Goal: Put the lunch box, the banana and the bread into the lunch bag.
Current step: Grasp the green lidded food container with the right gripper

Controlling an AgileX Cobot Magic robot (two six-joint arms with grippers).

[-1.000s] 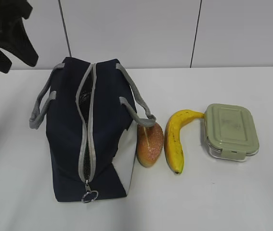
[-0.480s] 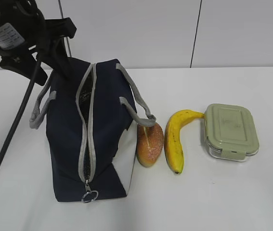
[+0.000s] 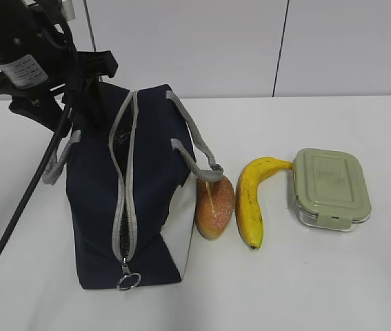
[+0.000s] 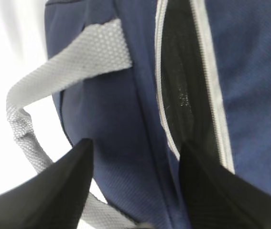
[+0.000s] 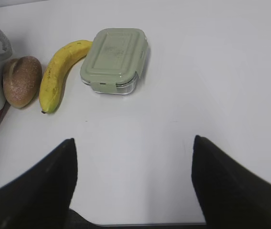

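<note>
— Well, any writing readable?
— None; the arm's sticker is too small to read.
— Grippers?
— Left gripper (image 4: 133, 183) spread wide above the lunch bag (image 3: 129, 189) near the tabletop's rear-left; right gripper (image 5: 133, 183) wide too.

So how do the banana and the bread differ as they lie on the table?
The banana is long, curved and yellow; the bread is a shorter, oval, golden-brown bun. The banana's stem end reaches the lunch box, while the bread lies against the lunch bag, under its grey handle. Both rest side by side on the white table, outside the bag, with neither hand near them.
</note>
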